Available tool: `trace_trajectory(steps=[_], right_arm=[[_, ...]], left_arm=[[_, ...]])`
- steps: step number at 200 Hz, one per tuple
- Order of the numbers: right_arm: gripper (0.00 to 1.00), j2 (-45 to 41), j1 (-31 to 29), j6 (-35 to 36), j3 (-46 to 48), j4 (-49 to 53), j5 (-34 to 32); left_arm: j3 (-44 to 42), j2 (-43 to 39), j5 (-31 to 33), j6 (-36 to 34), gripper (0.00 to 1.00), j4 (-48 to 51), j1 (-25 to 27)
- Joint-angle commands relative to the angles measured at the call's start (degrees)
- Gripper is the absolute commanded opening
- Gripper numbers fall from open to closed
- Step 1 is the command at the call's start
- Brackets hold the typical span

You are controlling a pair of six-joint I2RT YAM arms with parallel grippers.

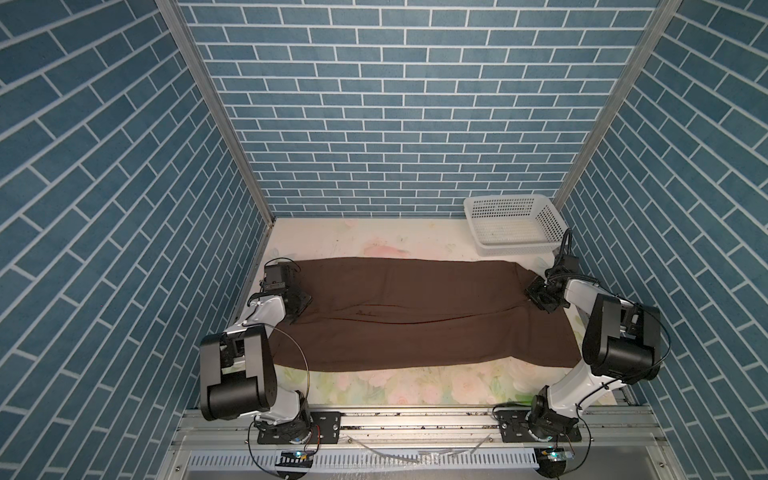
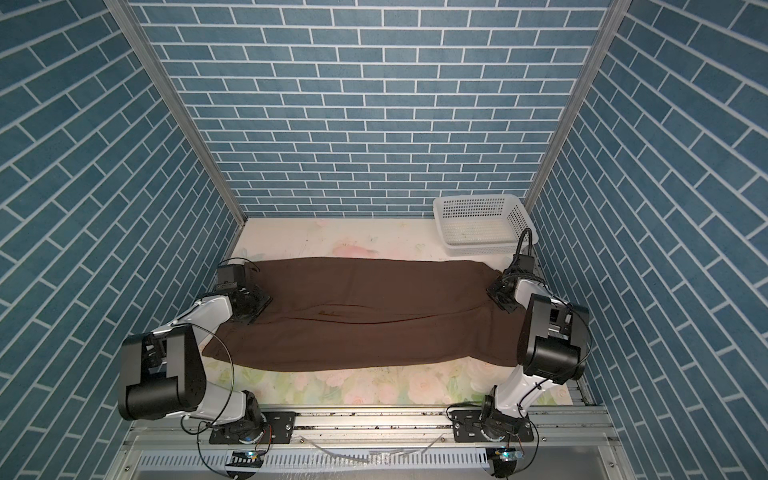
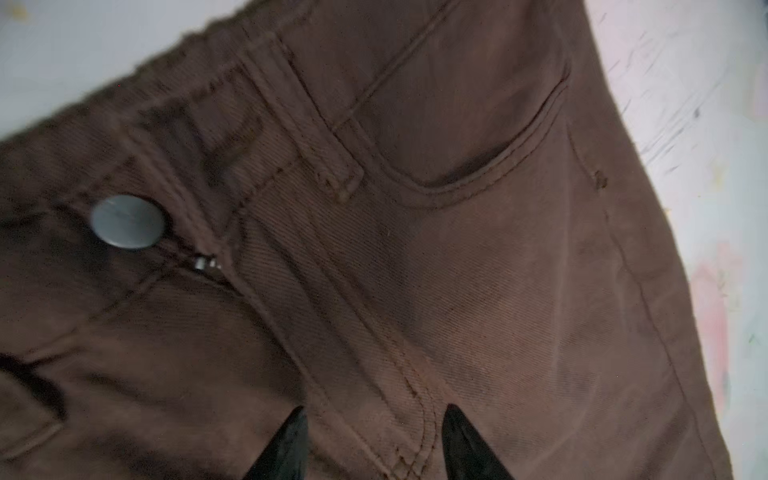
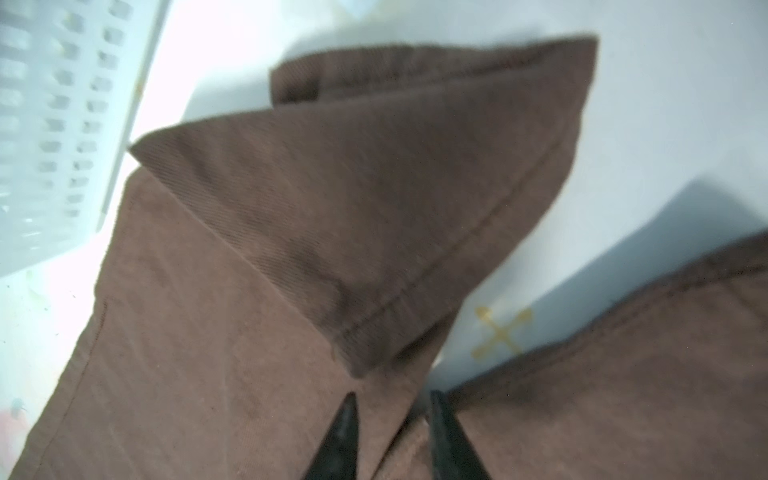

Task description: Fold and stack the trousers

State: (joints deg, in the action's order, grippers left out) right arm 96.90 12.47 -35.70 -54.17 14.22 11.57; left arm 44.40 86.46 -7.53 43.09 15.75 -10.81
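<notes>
Stretched end to end between the pincers: dark brown soft-cloth long trousers (image 1: 415,324). Waist just beneath left gripper (image 3: 374,415), hems beneath right gripper (image 4: 394,399). Both part-open, gripping nothing.

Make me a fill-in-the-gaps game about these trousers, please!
1. The trousers spread across the table are ____ in colour.
2. The basket stands in the table's far ____ corner.
3. The round button shows in the ____ wrist view.
4. The basket is made of ____ plastic.

Missing words: brown; right; left; white.
</notes>
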Motion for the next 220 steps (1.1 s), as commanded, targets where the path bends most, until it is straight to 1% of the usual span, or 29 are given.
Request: trace_trajectory(steps=[1,12,25,43,44,54,69,78,95,118,146,172,195,212,220], right_arm=[[0.36,2.6,-0.6,-1.7,-0.5,-2.7,0.3],[0.36,3.3,-1.0,-1.4,-0.7,-3.1,0.0],[0.36,4.4,-1.5,-1.4,-1.6,-2.0,-2.0],[0.35,6.5,-2.3,-1.5,-4.2,2.6,-6.2],[0.35,6.6,-2.4,-1.5,-4.2,2.9,-7.1],[0.27,7.3,-2.8,-1.9,-5.1,5.5,-10.6],[0.08,7.8,-3.1,-2.4,-5.1,7.8,-13.4],[0.00,7.6,-3.0,-2.9,-4.8,8.9,-14.4],[0.00,6.4,-2.8,-3.4,-3.2,10.2,-14.6],[0.00,2.8,-2.3,-4.2,0.1,11.3,-14.0],[0.00,-1.7,-1.1,-3.1,2.4,14.0,-15.4],[0.00,-6.8,1.1,-2.3,5.0,16.3,-15.4],[0.00,-7.9,2.6,-0.1,4.4,17.4,-14.4],[0.19,-7.9,2.6,1.4,2.4,18.4,-13.6],[0.24,-7.9,2.6,1.8,1.4,18.7,-13.5]], left_arm=[[1.0,2.6,0.4,-0.2,0.54,-2.0,0.2],[0.9,3.4,0.5,-0.5,0.53,-2.3,0.1],[0.4,3.5,0.9,-0.6,0.53,-2.5,0.1],[-0.8,3.4,0.5,-0.4,0.53,-3.0,-0.3],[-0.8,3.4,0.5,-0.4,0.53,-3.0,-0.4],[-1.3,3.1,-0.1,-0.4,0.53,-2.7,-0.9],[-3.1,1.3,-0.6,-0.7,0.53,-2.3,-2.6],[-4.2,-0.2,-0.4,-0.8,0.52,-2.2,-3.8],[-7.9,-3.2,-0.6,-1.6,0.52,-1.7,-6.8],[-10.3,-7.9,-1.4,-3.7,0.52,1.2,-10.8],[-13.1,-13.6,2.2,-5.1,0.53,3.3,-13.4],[-14.0,-14.1,1.6,-5.3,0.53,4.4,-16.3],[-15.1,-14.0,0.9,-6.2,0.49,4.2,-18.6],[-15.2,-14.0,0.3,-6.9,0.49,4.5,-19.6],[-15.1,-14.3,-0.5,-7.2,0.48,4.9,-19.9]])
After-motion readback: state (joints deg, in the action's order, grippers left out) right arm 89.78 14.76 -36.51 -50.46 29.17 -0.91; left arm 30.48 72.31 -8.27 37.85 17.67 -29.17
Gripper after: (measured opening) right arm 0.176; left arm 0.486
